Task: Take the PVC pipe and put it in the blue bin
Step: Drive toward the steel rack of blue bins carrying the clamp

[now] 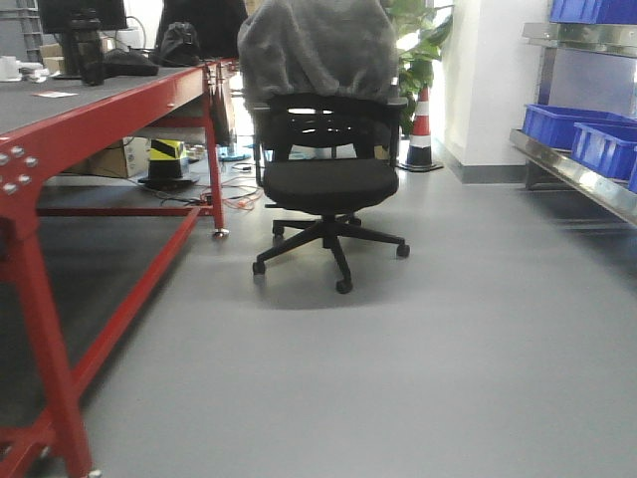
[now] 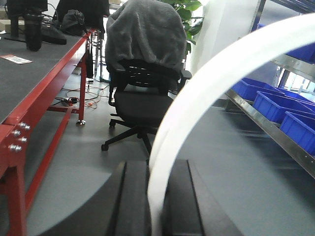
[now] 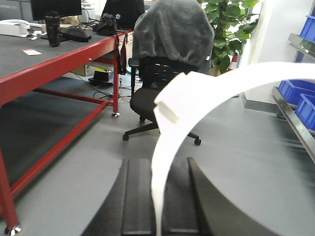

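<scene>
In the left wrist view, a white curved PVC pipe piece (image 2: 206,83) rises from between the dark fingers and arcs up to the right. My left gripper (image 2: 156,172) is shut on its lower end. The right wrist view shows a second white curved PVC pipe piece (image 3: 197,93), with a small notch on its outer edge. It arcs rightward out of my right gripper (image 3: 158,169), which is shut on it. Blue bins (image 1: 562,124) sit on a metal shelf at the right, also visible as blue bins (image 2: 275,105) and blue bins (image 3: 290,91). Neither gripper appears in the front view.
A black office chair (image 1: 328,179) draped with a grey cloth stands ahead on the grey floor. A red-framed table (image 1: 90,119) runs along the left. An orange-white cone (image 1: 420,129) and a plant (image 1: 418,40) stand at the back behind the chair.
</scene>
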